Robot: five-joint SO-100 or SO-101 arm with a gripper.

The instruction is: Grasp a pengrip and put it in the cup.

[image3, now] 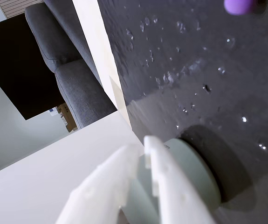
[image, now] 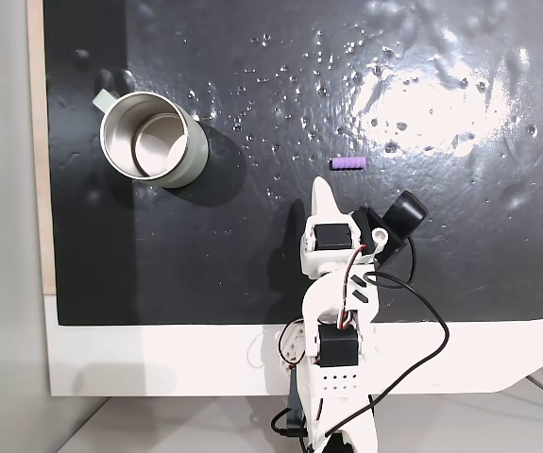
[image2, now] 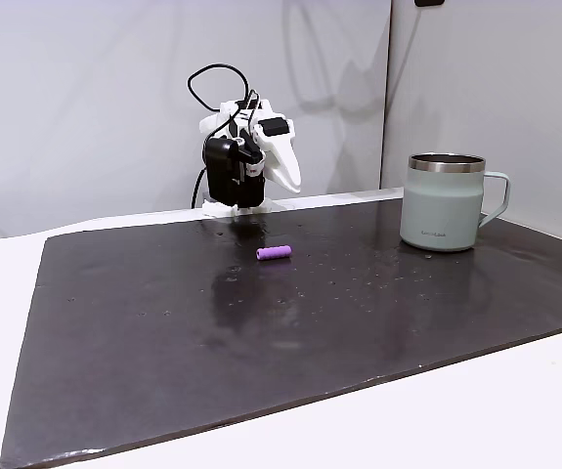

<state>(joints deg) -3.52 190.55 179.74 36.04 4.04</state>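
Pengrip point(image: 348, 164) lies on black mat point(image: 252, 264), well right of cup point(image: 150, 138). Gripper point(image: 323, 189) w/ fingers together, empty, just below pengrip.

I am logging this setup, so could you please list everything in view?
Pen grip: one, purple, lying on the dark mat ahead of the claw, apart from the mug.
Mug: one, steel inside, pale grey-green outside, upright near the mat's upper left corner in the top-down fixed view.
Mat: one, black and glossy, covering most of the table.
Table: one, white.
Sofa: one, grey, beyond the table in the wrist view.
Arm: one, white with black motors, at the mat's near edge.
Claw: one, white, shut, holding nothing.
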